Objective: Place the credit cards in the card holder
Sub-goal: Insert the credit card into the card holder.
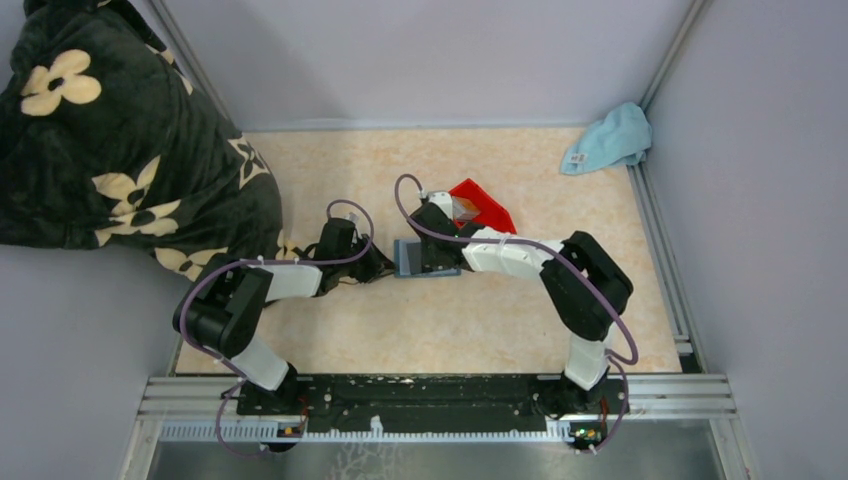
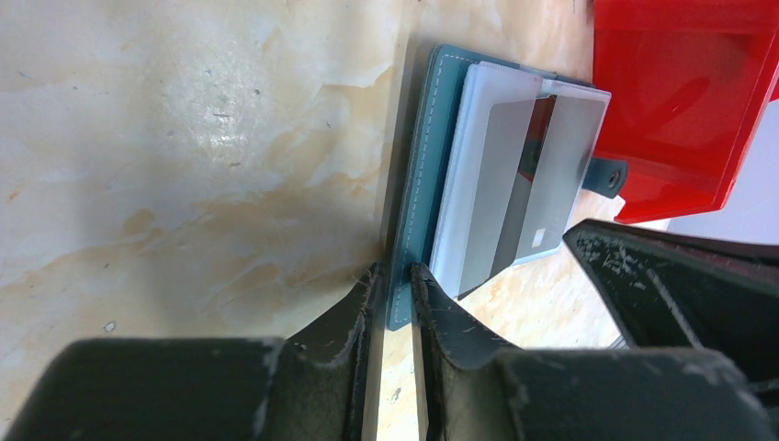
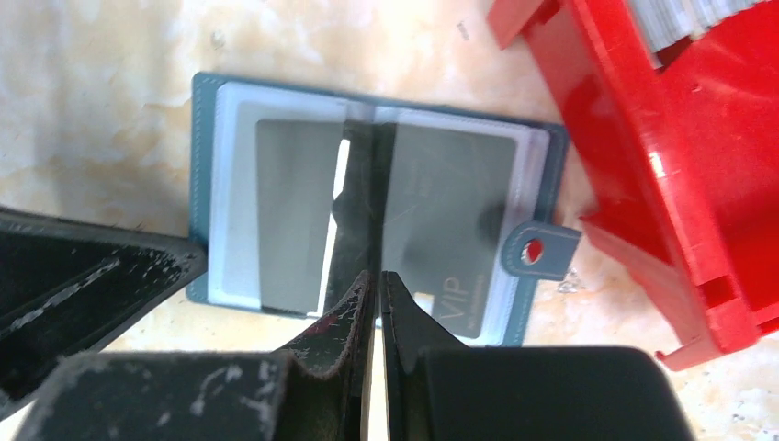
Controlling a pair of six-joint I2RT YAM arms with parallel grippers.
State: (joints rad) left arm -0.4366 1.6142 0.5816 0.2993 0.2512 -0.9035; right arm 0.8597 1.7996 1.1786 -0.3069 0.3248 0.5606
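Observation:
The teal card holder (image 3: 200,184) lies open on the table, its clear sleeves up, with a grey credit card (image 3: 289,211) in the left sleeve and a "VIP" one (image 3: 450,211) in the right. My left gripper (image 2: 395,271) is shut on the edge of the holder's teal cover (image 2: 418,165), pinning it at its left side (image 1: 408,258). My right gripper (image 3: 375,276) hangs over the holder's fold. Its tips are pinched, with only a thin slit between them, and hold nothing.
A red plastic bin (image 1: 485,208) lies tipped just right of the holder, with several pale cards (image 3: 689,14) in it. A light blue cloth (image 1: 610,140) sits in the back right corner. A dark flowered blanket (image 1: 100,140) fills the left side.

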